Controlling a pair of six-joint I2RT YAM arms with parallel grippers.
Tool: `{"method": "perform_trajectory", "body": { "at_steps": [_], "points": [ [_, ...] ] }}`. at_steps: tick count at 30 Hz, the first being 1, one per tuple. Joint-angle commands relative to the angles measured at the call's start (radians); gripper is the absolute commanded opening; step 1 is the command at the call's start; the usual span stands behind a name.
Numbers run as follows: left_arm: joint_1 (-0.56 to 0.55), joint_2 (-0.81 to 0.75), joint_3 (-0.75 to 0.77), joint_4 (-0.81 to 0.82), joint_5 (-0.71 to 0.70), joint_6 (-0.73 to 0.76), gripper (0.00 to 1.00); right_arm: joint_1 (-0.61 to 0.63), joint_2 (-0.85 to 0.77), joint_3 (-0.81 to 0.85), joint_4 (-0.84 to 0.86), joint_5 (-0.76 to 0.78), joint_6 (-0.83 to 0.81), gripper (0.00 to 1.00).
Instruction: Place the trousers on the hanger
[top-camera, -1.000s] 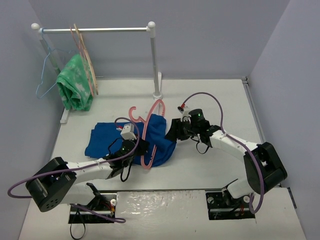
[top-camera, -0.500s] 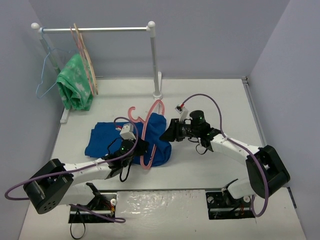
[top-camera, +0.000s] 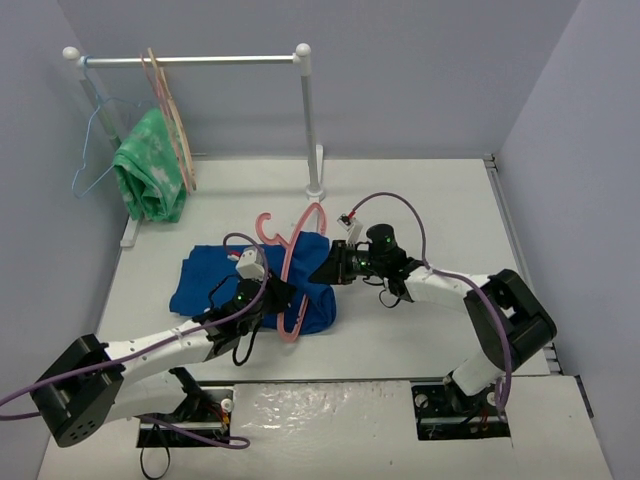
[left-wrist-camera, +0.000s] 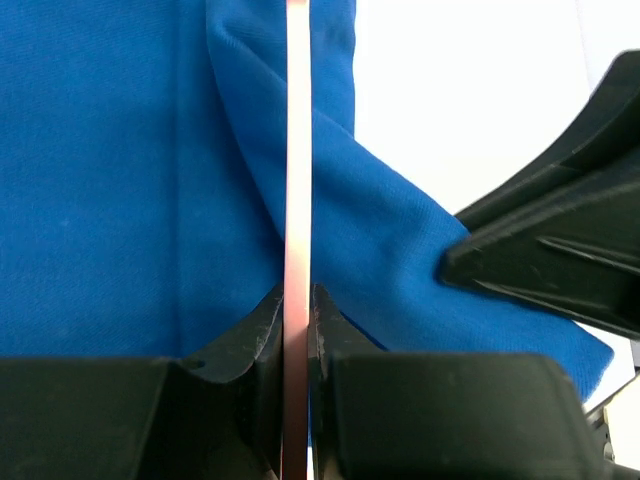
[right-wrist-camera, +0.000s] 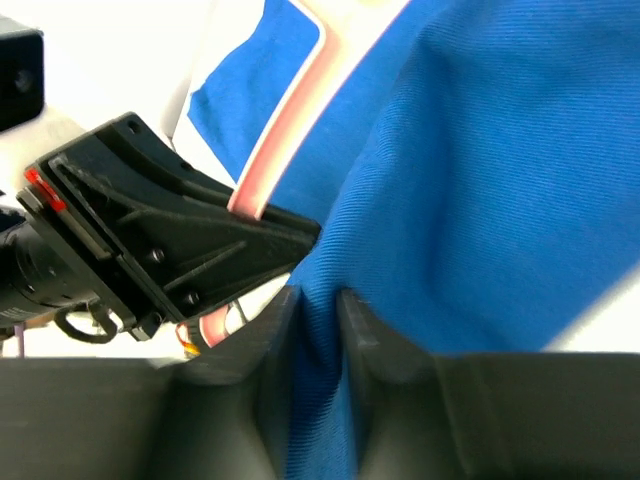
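Trousers beneath hanger; arms stretched low, left tool clamping hanger, right tool seemingly pinching trousers.

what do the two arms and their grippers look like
Both arms are slim white links with black joints and boxy black bases: left arm, right arm. A purple cable loops along each. The left gripper and right gripper have black, tapered fingers. Small green lights glow near the wrists.

Walls: plain lavender-grey, on three sides.
Table: white, matte.
Clothes rail: white, at back left.
Light: even, soft.
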Motion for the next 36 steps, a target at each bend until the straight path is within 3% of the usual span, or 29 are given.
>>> {"method": "perform_trajectory", "body": {
  "at_steps": [1, 5, 18, 23, 28, 32, 36],
  "points": [
    [0.003, -0.039, 0.049, 0.014, 0.022, -0.040, 0.00, 0.028, 0.050, 0.058, 0.193, -0.033, 0.039, 0.12],
    [0.002, -0.044, 0.042, 0.006, 0.028, -0.056, 0.00, 0.049, 0.083, 0.068, 0.258, -0.021, 0.064, 0.00],
    [-0.009, -0.131, 0.083, -0.099, 0.055, -0.090, 0.00, 0.141, 0.155, 0.060, 0.397, 0.143, 0.033, 0.00],
    [-0.008, -0.243, 0.070, -0.181, 0.019, -0.078, 0.00, 0.153, 0.248, 0.050, 0.499, 0.133, 0.042, 0.00],
    [-0.008, -0.287, 0.029, -0.149, 0.022, -0.072, 0.00, 0.167, 0.337, 0.064, 0.565, 0.098, 0.060, 0.00],
    [-0.008, -0.224, 0.030, -0.060, 0.084, -0.065, 0.00, 0.191, 0.373, 0.092, 0.533, 0.126, 0.030, 0.01],
    [-0.009, -0.171, 0.036, 0.012, 0.142, -0.061, 0.00, 0.231, 0.364, 0.143, 0.372, 0.209, -0.072, 0.08]
  ]
}}
